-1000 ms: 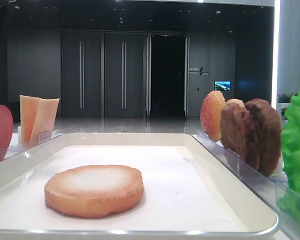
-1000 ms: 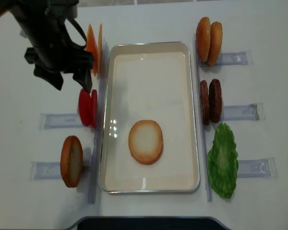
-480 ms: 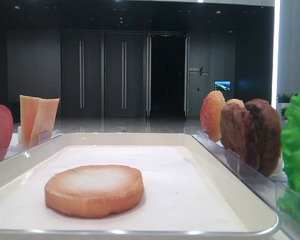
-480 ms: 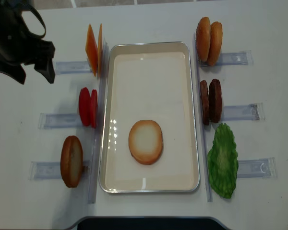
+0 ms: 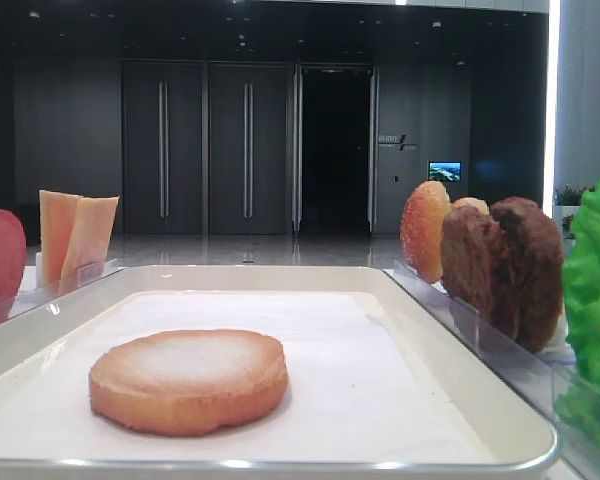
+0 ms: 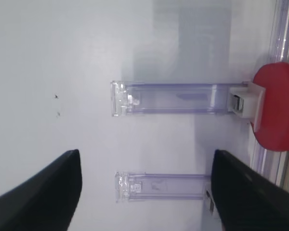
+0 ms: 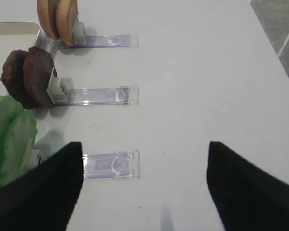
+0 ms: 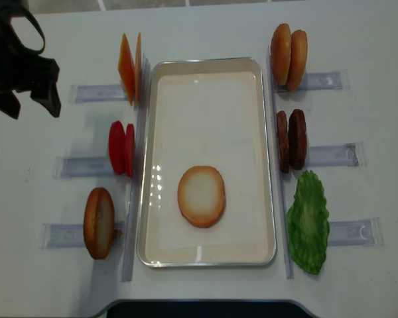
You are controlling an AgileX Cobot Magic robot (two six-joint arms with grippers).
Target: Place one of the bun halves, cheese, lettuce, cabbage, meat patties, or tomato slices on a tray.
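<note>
The tray is the landmark, lying lengthwise at the middle of the white table. One bun half lies flat on the tray's paper lining, pale face up, in the near part of the tray and clear of the rim on every side; nothing touches it.

Left of the tray, three clear holders carry upright food: cheese by the far corner, tomato slices beside the middle of the long side, and another bun half on edge by the near corner. Right of the tray stand two domed buns by the far corner, two patties beside the middle, and lettuce by the near corner.

The left gripper hangs over bare table well to the left of the tray's far corner, away from all the food. Its two dark fingers stand wide apart with nothing between them; its wrist view looks down on two holders and a tomato slice. The right gripper is out of the overhead view; its own camera shows its fingers spread apart and empty, apparently over the table to the right of the tray, beyond the patties' and lettuce's holders, though just how far is hard to judge.
</note>
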